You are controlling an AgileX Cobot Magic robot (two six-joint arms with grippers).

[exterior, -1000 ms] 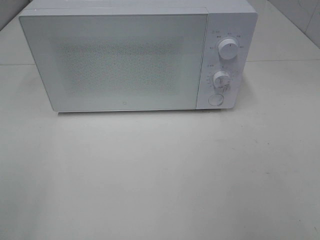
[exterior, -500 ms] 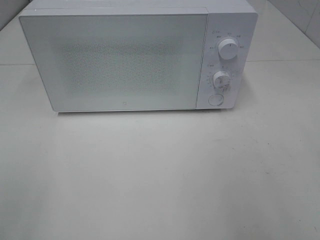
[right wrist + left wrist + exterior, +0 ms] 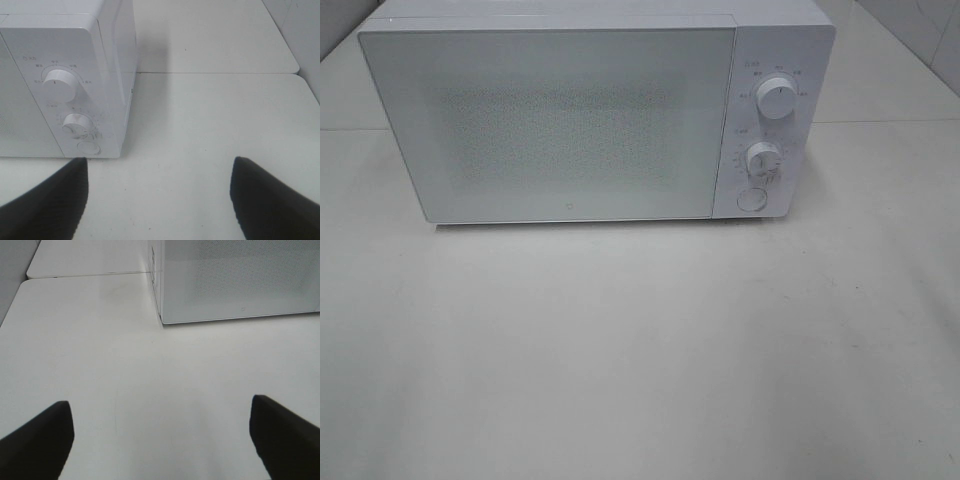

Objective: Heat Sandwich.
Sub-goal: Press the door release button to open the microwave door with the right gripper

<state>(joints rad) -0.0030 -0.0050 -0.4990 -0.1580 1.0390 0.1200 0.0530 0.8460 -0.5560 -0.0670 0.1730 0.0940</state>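
While the white boxy microwave oven (image 3: 570,120) stands shut toward the far edge of the pale bench (image 3: 640,360), the black left fingers (image 3: 37,445) and right fingers (image 3: 50,200) hang spread and empty, probably ready for the door; the sandwich is nowhere visible.

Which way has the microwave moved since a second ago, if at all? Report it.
No. The microwave has not moved: in the exterior high view its right edge meets the table seam at the same spot as before.
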